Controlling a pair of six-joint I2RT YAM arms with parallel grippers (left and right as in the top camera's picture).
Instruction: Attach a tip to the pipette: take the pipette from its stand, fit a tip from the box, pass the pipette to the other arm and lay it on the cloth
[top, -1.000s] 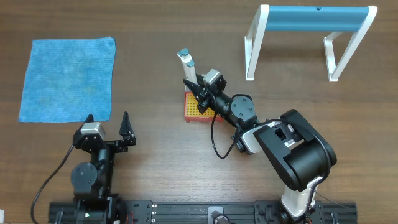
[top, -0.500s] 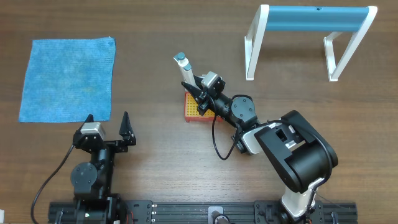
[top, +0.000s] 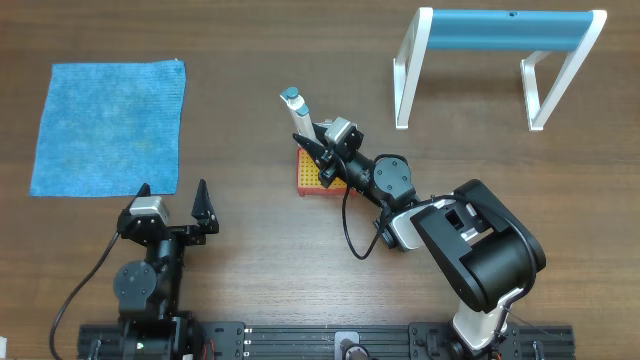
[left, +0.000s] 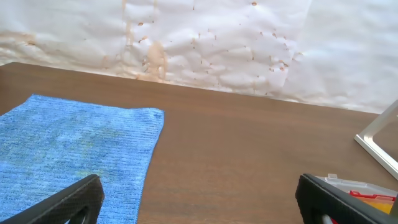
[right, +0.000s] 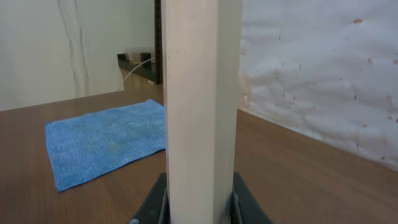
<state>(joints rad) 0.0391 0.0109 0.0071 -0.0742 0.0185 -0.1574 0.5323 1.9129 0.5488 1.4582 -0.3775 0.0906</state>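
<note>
Top view: the blue cloth (top: 108, 128) lies flat at the left. Near its front corner is the left pincer (top: 172, 190), fingers apart. Bare brown desk (top: 250, 120) separates the cloth from the pipette (top: 299, 116). The pipette is white with a grey-blue cap, clamped in the right pincer (top: 312, 150) near the orange tip box (top: 308, 180). The white-and-blue stand (top: 500, 30) is at the far right.

Right claw (top: 311, 150) clamped; left claw (top: 172, 190) spread apart.
</note>
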